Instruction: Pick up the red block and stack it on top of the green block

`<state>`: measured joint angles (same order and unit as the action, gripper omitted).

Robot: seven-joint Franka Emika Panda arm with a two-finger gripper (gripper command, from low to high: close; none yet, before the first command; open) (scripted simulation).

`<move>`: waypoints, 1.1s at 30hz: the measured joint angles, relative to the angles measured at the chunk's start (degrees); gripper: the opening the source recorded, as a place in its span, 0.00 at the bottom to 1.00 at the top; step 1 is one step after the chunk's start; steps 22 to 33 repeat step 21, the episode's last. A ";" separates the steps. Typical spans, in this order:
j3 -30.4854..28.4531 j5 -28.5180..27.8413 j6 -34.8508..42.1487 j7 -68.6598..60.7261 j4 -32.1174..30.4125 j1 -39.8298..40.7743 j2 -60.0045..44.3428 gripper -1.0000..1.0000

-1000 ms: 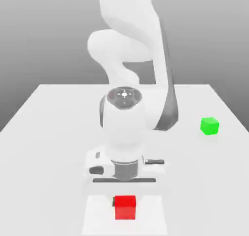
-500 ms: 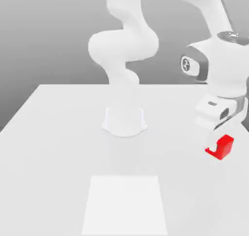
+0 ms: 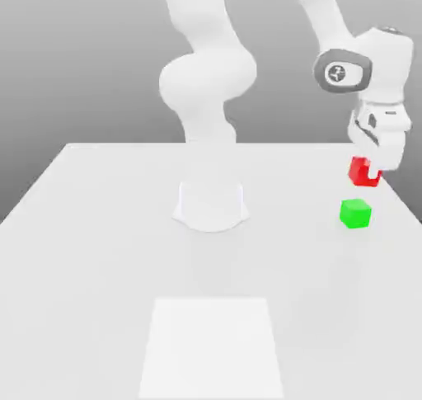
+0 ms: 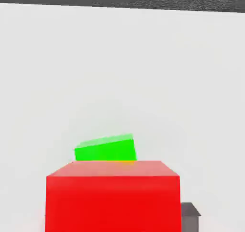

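- Closest thing in the hand view is the red block [image 4: 113, 197], sitting right up in the gripper [image 3: 372, 174], jaws pinched on its opposite sides. In the exterior view it hangs in the air, clear of the table [image 3: 99, 250].
- Looks like a plain rigid cube with flat matte faces, so probably light, stiff and not too slippery. Gripping two parallel faces near the middle seems the sane way to hold it, and that's roughly what the arm has.
- Just past it sits the green block [image 4: 105, 149] on the table, below the red one and apart from it, near the exterior view's right edge.
- Its flat top should take a stack fine, but with same-size cubes the alignment likely needs to be square.
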<state>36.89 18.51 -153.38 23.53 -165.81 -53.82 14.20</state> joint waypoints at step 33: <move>2.68 -23.59 -13.35 16.30 0.00 8.63 -15.27 0.00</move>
